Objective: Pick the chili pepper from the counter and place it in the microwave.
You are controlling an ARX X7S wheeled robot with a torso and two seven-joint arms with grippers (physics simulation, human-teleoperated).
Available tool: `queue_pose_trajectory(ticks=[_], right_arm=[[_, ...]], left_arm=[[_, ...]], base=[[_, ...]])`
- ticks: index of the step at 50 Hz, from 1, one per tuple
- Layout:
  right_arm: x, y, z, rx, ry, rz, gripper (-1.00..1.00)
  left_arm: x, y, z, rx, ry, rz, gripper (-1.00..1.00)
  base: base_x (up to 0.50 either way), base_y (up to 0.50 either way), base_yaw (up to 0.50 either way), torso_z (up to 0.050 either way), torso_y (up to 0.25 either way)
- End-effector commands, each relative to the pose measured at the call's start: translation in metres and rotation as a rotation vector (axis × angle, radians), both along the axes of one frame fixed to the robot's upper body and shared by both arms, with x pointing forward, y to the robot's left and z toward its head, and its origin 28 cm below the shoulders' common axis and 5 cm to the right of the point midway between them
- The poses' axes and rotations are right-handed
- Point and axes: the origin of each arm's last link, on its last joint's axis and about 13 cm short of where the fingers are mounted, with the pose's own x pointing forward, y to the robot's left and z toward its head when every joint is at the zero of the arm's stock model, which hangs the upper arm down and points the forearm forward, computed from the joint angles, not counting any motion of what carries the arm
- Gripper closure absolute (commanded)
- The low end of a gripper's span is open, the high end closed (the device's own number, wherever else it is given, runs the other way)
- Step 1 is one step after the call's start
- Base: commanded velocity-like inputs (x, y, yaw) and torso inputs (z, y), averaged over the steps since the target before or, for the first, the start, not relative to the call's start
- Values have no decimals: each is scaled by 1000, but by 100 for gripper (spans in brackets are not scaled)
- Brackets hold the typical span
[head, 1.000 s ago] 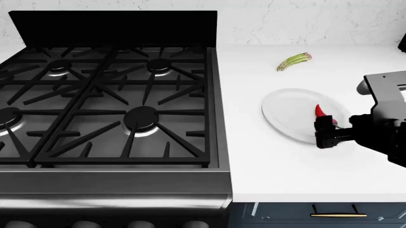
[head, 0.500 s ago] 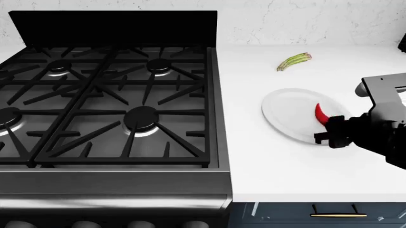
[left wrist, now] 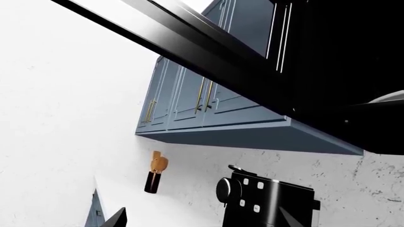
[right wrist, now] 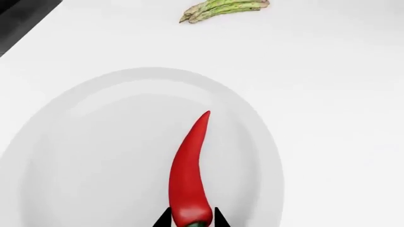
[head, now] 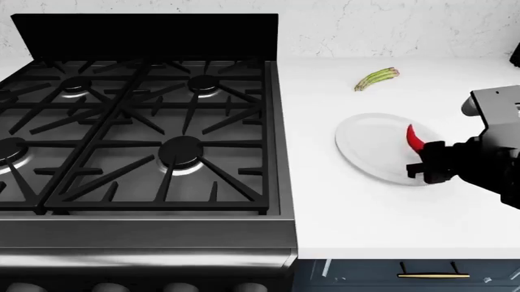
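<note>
The right gripper (right wrist: 188, 221) pinches the chili pepper (right wrist: 188, 175) by its stem end — over the white plate (head: 369, 146). No readable writing anywhere; the left gripper's fingertips show at the bottom of its wrist view.

We are in a home kitchen. A black gas stove (head: 138, 131) with four burners sits flush against the white counter (head: 366, 207), which tops blue-grey cabinets with a brass handle (head: 433, 275). Beyond the stove rises a marbled white wall (head: 390, 27). Above it hang blue wall cabinets (left wrist: 189, 101), with a black coffee machine (left wrist: 265, 203) beneath them.
</note>
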Motion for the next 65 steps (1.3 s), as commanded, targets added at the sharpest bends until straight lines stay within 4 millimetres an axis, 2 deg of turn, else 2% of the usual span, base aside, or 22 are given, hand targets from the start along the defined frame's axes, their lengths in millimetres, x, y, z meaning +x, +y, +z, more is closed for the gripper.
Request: queue_pose_trajectory(ticks=[1, 11, 36, 52, 65], right_arm=[[-8, -2, 24, -28, -59, -5, 100], [-17, 0, 51, -66, -128, 9, 100], [-40, 0, 94, -90, -344, 27, 100], [-68, -3, 110, -87, -466, 55, 100], [-86, 6, 129, -134, -558, 99, 100]], left_arm=[[1, 0, -1, -1, 2, 0, -100], [2, -1, 0, 0, 3, -2, -100], [1, 0, -1, -1, 4, 1, -100], [1, 0, -2, -1, 4, 1, -100], [1, 0, -3, 2, 7, -3, -100]], base=[[0, 0, 0, 0, 0], [0, 0, 0, 0, 0], [0, 0, 0, 0, 0], [0, 0, 0, 0, 0], [0, 0, 0, 0, 0]])
